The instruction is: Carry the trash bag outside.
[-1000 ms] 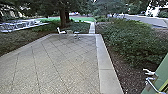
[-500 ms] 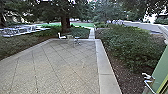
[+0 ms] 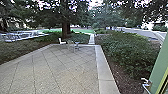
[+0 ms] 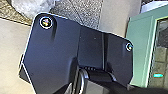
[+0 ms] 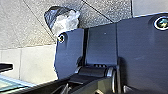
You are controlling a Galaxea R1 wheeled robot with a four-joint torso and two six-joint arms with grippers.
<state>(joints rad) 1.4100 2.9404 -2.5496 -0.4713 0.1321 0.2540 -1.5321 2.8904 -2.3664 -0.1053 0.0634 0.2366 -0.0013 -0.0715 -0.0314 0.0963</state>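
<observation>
Trash bag (image 5: 66, 21): pale and cloudy on one side, dark and wrinkled on the other, lying on outdoor paving.
Weight: probably light to moderate, though the contents are hidden.
Feel: soft, slack and likely slippery, apt to sag, swing and tear if dragged over rough stone.
Hold: best taken at a gathered neck, bunched thick, rather than by one thin fold; no neck can be made out.
Grip: not pinching plastic on either side; spread or pressed together, it cannot be told.
Green door (image 3: 160, 66): stands at the robot's right, its handle (image 3: 145, 84) jutting out, a possible snag for loose film.
Patio (image 3: 50, 72): stretches ahead, gritty slabs inside a smooth pale border.
White chair (image 3: 62, 41): at the patio's far end, short of a tree trunk (image 3: 66, 30).
</observation>
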